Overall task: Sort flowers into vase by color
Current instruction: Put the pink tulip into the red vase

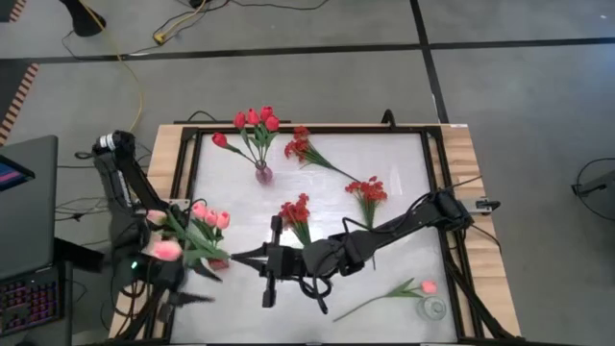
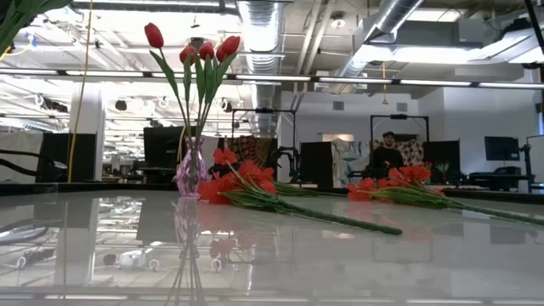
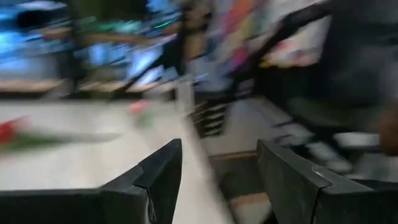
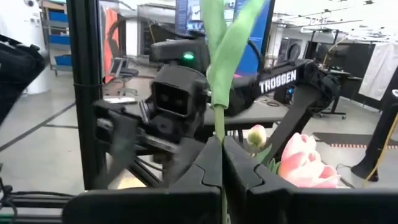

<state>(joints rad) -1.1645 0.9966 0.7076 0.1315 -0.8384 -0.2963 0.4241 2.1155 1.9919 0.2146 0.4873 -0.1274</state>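
Observation:
My right gripper [image 1: 231, 258] reaches across the table's near left part and is shut on the stem of a single pink tulip, whose bloom points toward the left edge. My left gripper [image 3: 217, 180] is open beside a bunch of pink tulips at the near left corner [image 1: 184, 296] and touches nothing. Red tulips [image 1: 255, 120] stand by their stems in a pink glass vase [image 1: 262, 174] at the far middle. Three sprays of small red blossoms [image 1: 307, 147] [image 1: 367, 189] [image 1: 296, 210] lie flat on the table. One pink tulip [image 1: 396, 288] lies near the right corner. My right gripper pinches the thin green stem [image 4: 219, 127] of its pink tulip between its two shut fingers [image 4: 245, 168]. The stem runs across the fingers and rises past them with a leaf [image 4: 233, 43]. A pink bloom [image 4: 303, 163] sits close beside the fingers. The held tulip appears lifted off the table.
A small clear glass vase [image 1: 434, 308] stands at the near right corner beside the lone pink tulip. A black frame [image 1: 432, 163] borders the white tabletop. A laptop [image 1: 27, 207] sits off the table's left. Bare tabletop lies in the near middle.

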